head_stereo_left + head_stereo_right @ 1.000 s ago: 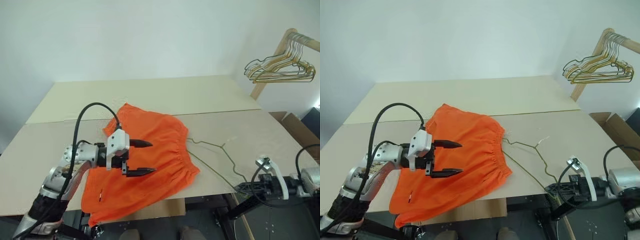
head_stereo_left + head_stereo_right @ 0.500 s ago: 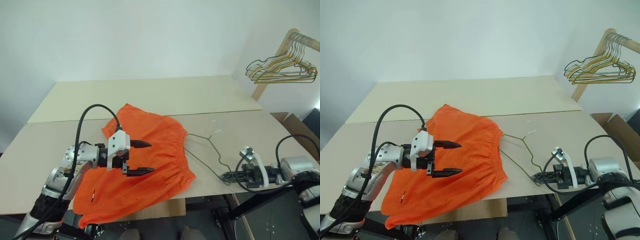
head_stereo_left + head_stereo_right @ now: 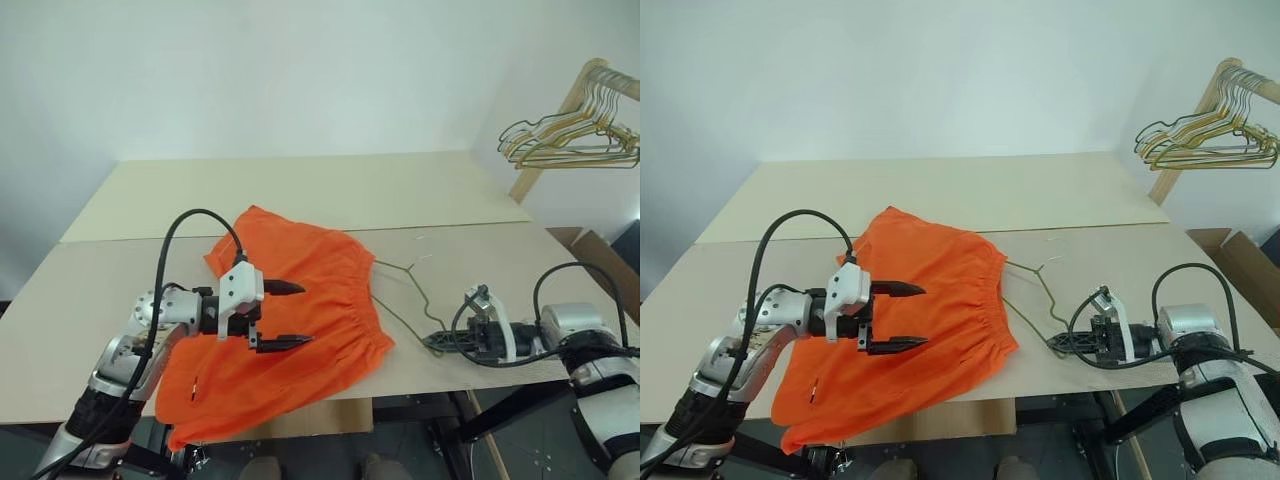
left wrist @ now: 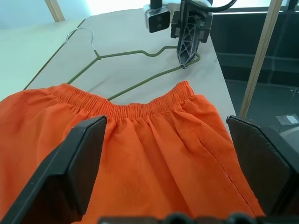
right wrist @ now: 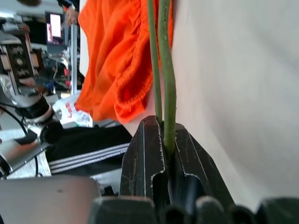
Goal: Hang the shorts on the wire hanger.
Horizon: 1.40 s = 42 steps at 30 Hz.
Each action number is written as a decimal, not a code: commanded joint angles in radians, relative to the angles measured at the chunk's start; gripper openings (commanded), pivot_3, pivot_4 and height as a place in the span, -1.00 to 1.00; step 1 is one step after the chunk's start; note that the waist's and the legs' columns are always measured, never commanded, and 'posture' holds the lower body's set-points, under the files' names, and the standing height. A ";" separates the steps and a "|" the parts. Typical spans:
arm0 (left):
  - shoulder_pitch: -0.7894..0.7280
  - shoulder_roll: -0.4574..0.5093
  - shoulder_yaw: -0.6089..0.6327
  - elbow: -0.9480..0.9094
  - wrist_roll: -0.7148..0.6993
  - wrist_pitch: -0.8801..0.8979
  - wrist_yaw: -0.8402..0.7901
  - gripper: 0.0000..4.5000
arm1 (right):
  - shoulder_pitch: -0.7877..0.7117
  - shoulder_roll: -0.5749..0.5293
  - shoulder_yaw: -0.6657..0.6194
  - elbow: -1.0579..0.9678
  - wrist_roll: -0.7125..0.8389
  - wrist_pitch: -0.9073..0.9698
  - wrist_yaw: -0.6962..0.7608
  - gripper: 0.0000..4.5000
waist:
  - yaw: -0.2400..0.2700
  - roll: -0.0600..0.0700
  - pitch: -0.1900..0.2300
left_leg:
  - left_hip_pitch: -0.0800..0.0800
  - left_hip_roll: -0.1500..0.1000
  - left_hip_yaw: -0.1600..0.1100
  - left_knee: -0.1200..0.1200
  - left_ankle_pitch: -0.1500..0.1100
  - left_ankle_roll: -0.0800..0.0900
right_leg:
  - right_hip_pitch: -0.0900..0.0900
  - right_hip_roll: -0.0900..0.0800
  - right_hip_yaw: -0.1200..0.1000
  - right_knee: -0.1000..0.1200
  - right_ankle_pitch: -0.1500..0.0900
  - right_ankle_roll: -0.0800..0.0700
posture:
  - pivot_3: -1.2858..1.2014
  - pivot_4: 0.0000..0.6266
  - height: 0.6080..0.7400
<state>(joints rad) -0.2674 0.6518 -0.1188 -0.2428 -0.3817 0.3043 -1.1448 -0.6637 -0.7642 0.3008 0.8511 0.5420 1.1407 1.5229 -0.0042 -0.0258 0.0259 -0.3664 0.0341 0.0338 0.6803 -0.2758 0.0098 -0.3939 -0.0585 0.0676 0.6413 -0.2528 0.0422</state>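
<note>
Shorts (image 3: pixel 290 320) of bright orange fabric lie spread on the pale wooden table (image 3: pixel 300 190) under the left gripper (image 3: pixel 283 315), whose black fingers gape wide and empty, while the right gripper (image 3: pixel 1058 342) is clamped on the thin greenish-grey wire hanger (image 3: pixel 1035 295) (its corner, near the table's front edge) just beside the gathered waistband.

matt orange cloth shorts (image 3: pixel 290 310), thin wire hanger (image 3: pixel 405 295), matt board table (image 3: pixel 300 195)

shorts (image 3: pixel 290 310) on table (image 3: pixel 300 190) | wire hanger (image 3: pixel 405 295) just right, touching waistband | hanger bunch (image 3: pixel 570 140) far right
</note>
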 commanded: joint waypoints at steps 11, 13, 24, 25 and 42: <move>-0.005 0.000 0.001 0.005 0.019 -0.027 0.004 0.98 | -0.028 0.052 -0.106 -0.039 -0.043 0.016 -0.011 -1.00 | -0.008 0.000 0.000 | -0.001 0.000 0.000 0.000 0.000 0.000 | 0.000 0.000 0.000 0.000 0.000 0.000 | 0.07 -1.00 1.00; -0.005 -0.001 -0.003 0.006 0.022 -0.027 0.003 0.98 | -0.025 0.055 -0.097 -0.054 -0.050 0.012 -0.010 -1.00 | -0.008 0.000 0.000 | -0.001 0.000 0.000 0.000 0.000 0.000 | -0.001 0.000 0.000 0.000 0.000 0.000 | 0.07 -1.00 1.00; -0.012 -0.006 -0.017 0.011 0.032 -0.035 0.004 0.98 | -0.095 0.097 -0.122 0.009 -0.116 -0.043 -0.042 -1.00 | -0.009 0.000 0.000 | -0.001 0.000 0.000 0.000 0.000 0.000 | -0.001 0.000 0.000 0.000 0.000 0.000 | 0.07 -1.00 1.00; -0.012 -0.007 -0.016 0.011 0.033 -0.037 0.006 0.98 | -0.103 0.105 -0.144 0.022 -0.118 -0.057 -0.072 -1.00 | -0.010 0.000 0.000 | -0.001 0.000 0.000 0.000 0.000 0.000 | -0.001 0.000 0.000 0.000 0.000 0.000 | 0.07 -1.00 1.00; -0.170 -0.062 0.152 0.032 -0.145 -0.004 0.056 0.98 | 0.180 0.153 -0.368 -0.521 -0.154 -0.577 -0.342 -1.00 | -0.001 0.000 0.000 | -0.004 0.000 -0.001 0.000 0.000 0.000 | -0.004 0.000 0.000 0.001 0.000 0.001 | 0.06 -1.00 1.00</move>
<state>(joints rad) -0.3641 0.5903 -0.0447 -0.2041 -0.4574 0.2960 -1.1068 -0.4640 -0.6061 -0.0324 0.4143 0.3926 0.6480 1.1985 -0.0056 -0.0255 0.0258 -0.3703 0.0341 0.0331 0.6805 -0.2757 0.0095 -0.3980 -0.0589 0.0674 0.6426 -0.2527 0.0430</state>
